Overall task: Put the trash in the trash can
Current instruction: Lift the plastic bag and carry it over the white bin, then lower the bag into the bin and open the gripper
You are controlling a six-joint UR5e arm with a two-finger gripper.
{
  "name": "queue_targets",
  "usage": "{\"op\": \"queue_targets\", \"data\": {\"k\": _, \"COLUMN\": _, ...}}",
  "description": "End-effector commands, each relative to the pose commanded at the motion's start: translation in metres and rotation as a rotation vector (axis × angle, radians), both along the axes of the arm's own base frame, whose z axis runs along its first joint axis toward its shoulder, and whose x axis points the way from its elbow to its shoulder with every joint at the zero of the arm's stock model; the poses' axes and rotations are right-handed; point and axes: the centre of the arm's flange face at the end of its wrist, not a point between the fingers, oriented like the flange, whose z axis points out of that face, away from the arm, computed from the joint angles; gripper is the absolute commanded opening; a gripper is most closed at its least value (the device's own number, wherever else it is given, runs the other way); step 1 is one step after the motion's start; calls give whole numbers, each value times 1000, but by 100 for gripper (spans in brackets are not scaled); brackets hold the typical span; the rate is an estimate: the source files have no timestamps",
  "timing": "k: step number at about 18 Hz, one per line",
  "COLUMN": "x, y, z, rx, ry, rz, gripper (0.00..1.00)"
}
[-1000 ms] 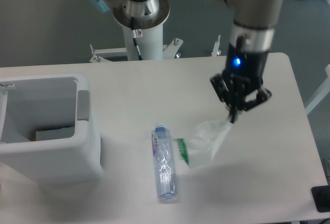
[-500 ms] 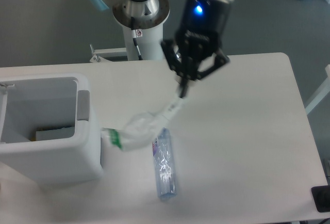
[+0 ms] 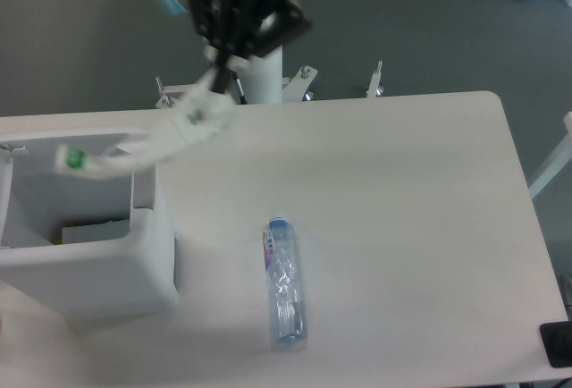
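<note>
My gripper point(image 3: 217, 73) is high at the back left of the table and shut on the crumpled white wrapper point(image 3: 147, 142) with green print. The wrapper trails down and left from the fingers, its green end point(image 3: 74, 159) hanging over the open top of the white trash can point(image 3: 89, 276) at the left. The image of gripper and wrapper is blurred. The crushed clear bottle point(image 3: 284, 284) with a blue cap lies on the white table point(image 3: 402, 227), near the front middle, apart from the can.
The can holds a flat whitish item point(image 3: 89, 230) at its bottom. The arm's white base column point(image 3: 259, 80) stands behind the table's back edge. A black object point(image 3: 556, 344) sits at the front right corner.
The gripper has swept from the right side of the table to the back left, lifting the wrapper higher and carrying it over the can's rim. The bottle has not moved.
</note>
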Motion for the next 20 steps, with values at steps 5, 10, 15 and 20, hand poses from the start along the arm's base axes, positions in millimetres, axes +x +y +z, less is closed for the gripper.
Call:
{"op": "queue_targets", "data": {"k": 5, "x": 10, "y": 10, "z": -36, "rx": 11, "ry": 18, "rz": -24, "gripper": 0}}
{"op": "queue_targets", "data": {"k": 10, "x": 18, "y": 19, "z": -54, "rx": -3, "ry": 7, "rz": -49, "gripper": 0}}
{"op": "queue_targets", "data": {"k": 15, "x": 24, "y": 30, "z": -65, "rx": -18, "ry": -10, "rz": -73, "gripper": 0}}
{"op": "queue_targets", "data": {"k": 20, "x": 37, "y": 57, "z": -87, "rx": -50, "ry": -48, "rz": -124, "gripper": 0}}
